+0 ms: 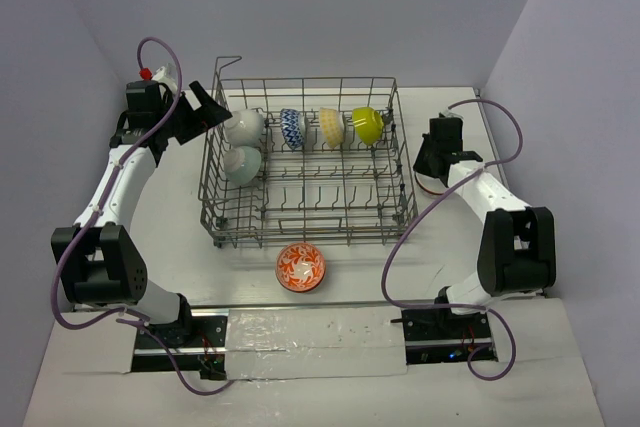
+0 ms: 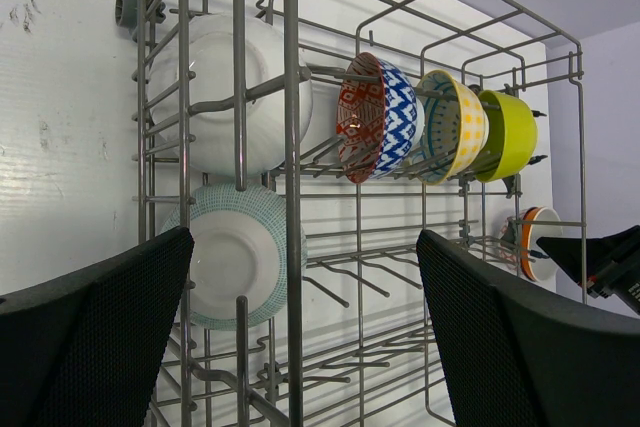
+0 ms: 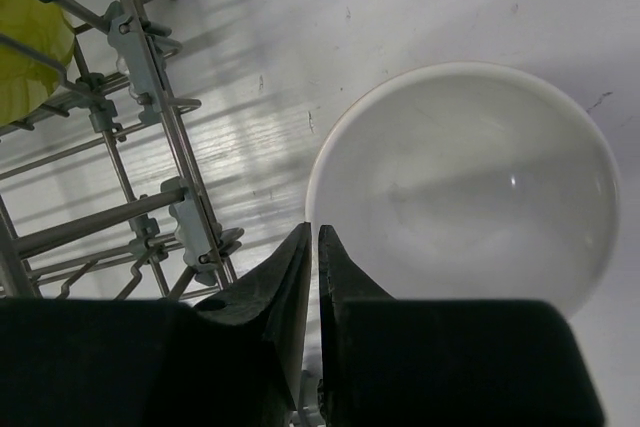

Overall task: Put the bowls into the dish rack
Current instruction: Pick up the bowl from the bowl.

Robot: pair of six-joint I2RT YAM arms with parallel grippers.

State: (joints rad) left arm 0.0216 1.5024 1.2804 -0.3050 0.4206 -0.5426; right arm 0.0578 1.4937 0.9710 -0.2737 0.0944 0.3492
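The grey wire dish rack (image 1: 212, 209) stands mid-table. On edge in its back row are a white bowl (image 1: 245, 127), a blue patterned bowl (image 1: 292, 129), a pale yellow bowl (image 1: 331, 127) and a lime bowl (image 1: 367, 125). A teal-rimmed white bowl (image 1: 242, 164) stands just in front of the white one. My left gripper (image 1: 210, 107) hangs open outside the rack's left wall (image 2: 290, 147), holding nothing. Right of the rack, my right gripper (image 3: 314, 237) is pinched on the near rim of an orange-sided bowl (image 3: 470, 187) with a white inside, which rests on the table.
A red-and-white patterned bowl (image 1: 300, 267) sits upright on the table just in front of the rack's front wall. The rack's raised corner loop (image 1: 228, 60) stands at the back left. Purple cables arc beside both arms.
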